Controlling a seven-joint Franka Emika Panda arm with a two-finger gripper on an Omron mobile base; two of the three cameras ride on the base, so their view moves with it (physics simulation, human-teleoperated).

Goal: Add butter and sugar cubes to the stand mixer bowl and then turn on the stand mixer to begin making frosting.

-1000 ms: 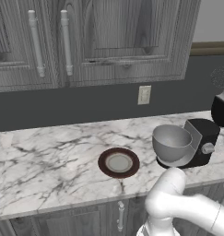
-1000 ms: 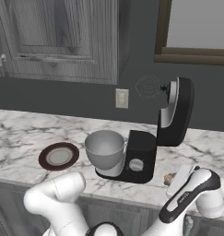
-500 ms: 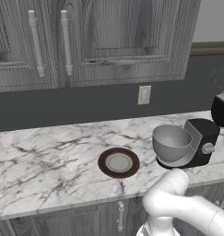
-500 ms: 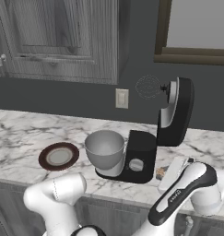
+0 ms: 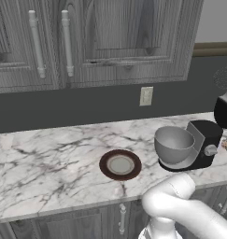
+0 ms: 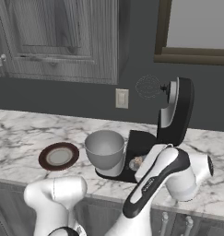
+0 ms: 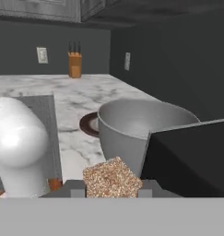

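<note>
The end effector pinches a sugar cube, a grainy tan block, between its fingertips, close beside the stand mixer. Just ahead sits the stand mixer bowl, smooth grey metal, deep and round, open above since the glossy black head is tilted back. Beyond it a dark brown plate lies on bare marble surface.

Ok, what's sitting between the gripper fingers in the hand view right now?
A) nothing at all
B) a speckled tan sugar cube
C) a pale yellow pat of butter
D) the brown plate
B: in the hand view a grainy tan sugar cube sits between the gripper fingertips, just short of the grey bowl.
</note>
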